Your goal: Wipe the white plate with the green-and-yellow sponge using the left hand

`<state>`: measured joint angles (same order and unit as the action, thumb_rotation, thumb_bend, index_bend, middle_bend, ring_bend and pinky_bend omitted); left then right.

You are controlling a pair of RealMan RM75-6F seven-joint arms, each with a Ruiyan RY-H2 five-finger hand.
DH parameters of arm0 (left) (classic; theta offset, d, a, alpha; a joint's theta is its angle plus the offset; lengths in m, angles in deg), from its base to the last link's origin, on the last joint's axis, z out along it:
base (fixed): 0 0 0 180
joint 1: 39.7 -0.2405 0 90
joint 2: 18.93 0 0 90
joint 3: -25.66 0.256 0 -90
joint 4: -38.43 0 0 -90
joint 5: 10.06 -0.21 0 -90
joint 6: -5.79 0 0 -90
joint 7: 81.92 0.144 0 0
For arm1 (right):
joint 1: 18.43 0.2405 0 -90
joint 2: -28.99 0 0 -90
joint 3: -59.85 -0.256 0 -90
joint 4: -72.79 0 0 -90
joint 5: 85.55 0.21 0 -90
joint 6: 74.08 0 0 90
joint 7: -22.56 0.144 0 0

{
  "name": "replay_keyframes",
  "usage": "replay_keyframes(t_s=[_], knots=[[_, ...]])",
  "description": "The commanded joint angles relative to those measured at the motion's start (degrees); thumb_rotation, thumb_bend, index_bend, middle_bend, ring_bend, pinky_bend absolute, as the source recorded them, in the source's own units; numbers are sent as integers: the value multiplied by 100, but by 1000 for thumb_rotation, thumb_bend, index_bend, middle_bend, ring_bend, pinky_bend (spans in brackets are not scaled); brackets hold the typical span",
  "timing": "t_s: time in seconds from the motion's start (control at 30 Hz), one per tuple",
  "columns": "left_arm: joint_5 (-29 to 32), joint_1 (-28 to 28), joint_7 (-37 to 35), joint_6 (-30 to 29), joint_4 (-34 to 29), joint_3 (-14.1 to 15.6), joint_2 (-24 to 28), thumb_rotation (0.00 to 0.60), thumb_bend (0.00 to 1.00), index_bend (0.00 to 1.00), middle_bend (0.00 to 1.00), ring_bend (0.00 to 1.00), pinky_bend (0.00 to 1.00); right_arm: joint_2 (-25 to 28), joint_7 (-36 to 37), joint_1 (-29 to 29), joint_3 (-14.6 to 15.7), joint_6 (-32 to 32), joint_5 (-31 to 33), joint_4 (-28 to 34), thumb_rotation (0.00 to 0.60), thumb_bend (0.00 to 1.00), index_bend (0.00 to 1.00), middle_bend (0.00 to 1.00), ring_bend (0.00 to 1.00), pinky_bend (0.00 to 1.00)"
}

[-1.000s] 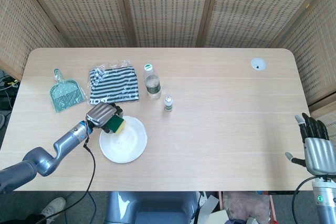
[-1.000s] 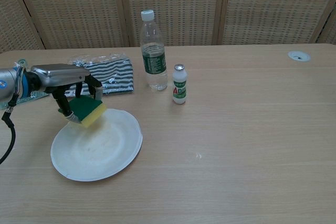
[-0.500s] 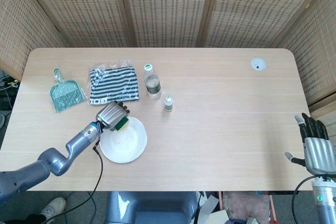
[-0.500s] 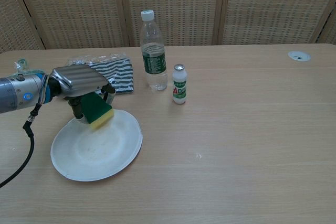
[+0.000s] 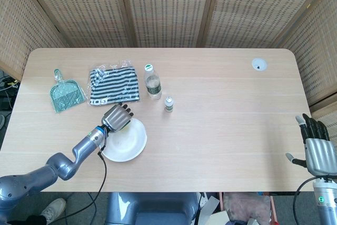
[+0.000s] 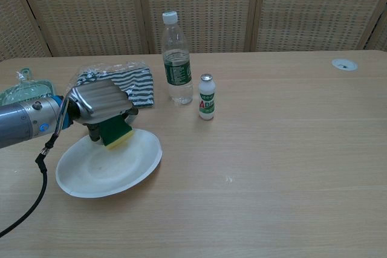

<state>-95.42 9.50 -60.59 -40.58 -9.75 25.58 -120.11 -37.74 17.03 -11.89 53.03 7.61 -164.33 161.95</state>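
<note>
Table (image 6: 290,167): left hand (image 6: 100,102) presses sponge (image 6: 115,133) at plate (image 6: 78,179) far rim

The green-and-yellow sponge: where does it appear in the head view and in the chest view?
Head view: the sponge cannot be made out; the left hand covers it.
Chest view: the sponge shows under the left hand, left of centre.
Shared landmark: the white plate, below the hand in both.

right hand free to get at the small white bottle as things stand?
Probably yes. The right hand is open and holds nothing, and bare table lies between it and the small white bottle. It sits at the far right edge, though, so reach is uncertain.
</note>
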Motion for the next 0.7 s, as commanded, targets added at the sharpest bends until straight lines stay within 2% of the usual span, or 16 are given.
replay_keyframes(t_s=[0.03,0.37,0.7], knots=[[75,-12,12,97,34,-10,-71,600,155,591,435,314,426,11,28,-7,-7,15,-1,6,600,0,0,0,0,0],[58,-35,29,-17,-8,-33,-55,600,155,594,437,315,427,35,62,-26,-2,45,-22,22,600,0,0,0,0,0],[-18,-31,-117,-325,-556,-143,372,600,177,597,441,320,432,60,90,-45,2,95,-64,54,600,0,0,0,0,0]])
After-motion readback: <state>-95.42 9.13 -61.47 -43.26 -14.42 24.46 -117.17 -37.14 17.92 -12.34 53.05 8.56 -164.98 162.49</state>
